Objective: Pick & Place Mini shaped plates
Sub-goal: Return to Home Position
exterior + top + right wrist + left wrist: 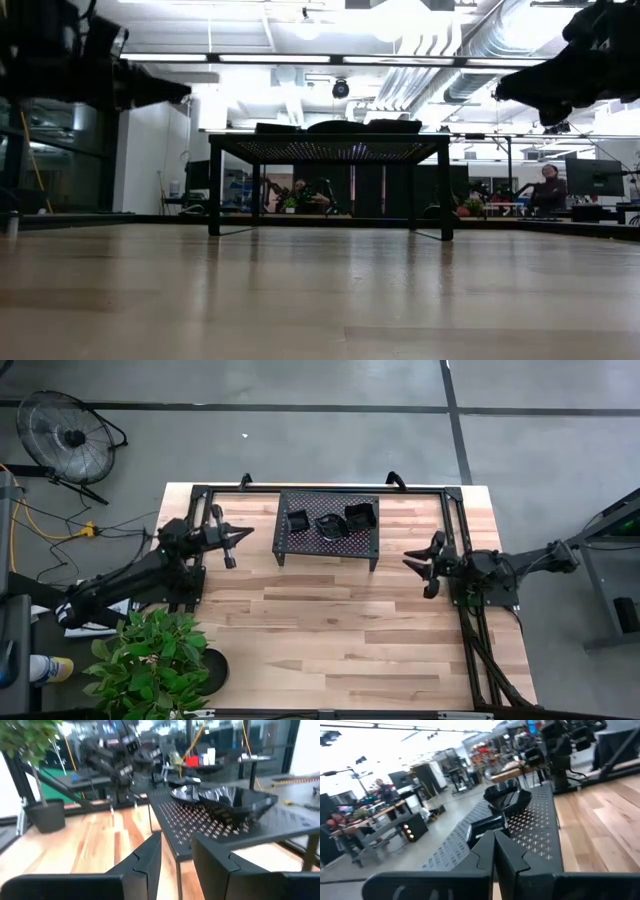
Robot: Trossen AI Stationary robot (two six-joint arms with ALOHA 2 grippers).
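Observation:
Three small glossy black plates sit on top of the black mesh rack (365, 548) at the far middle of the table: a square one (298, 520), a rounded one (330, 527) and another square one (360, 515). In the low view they show as dark shapes (365, 126) on the rack top. My left gripper (246, 533) hovers left of the rack, shut and empty, pointing at the near plates (487, 825) (507, 799). My right gripper (408, 560) hovers right of the rack, open and empty, with a plate (235, 800) ahead of it.
The rack stands on thin legs (214, 190) with free room beneath. Bare wooden tabletop (330, 630) spreads toward the near edge. A black frame (455, 520) runs along the table's far and side edges. A potted plant (155, 660) stands at the near left corner. People (548, 185) sit far behind.

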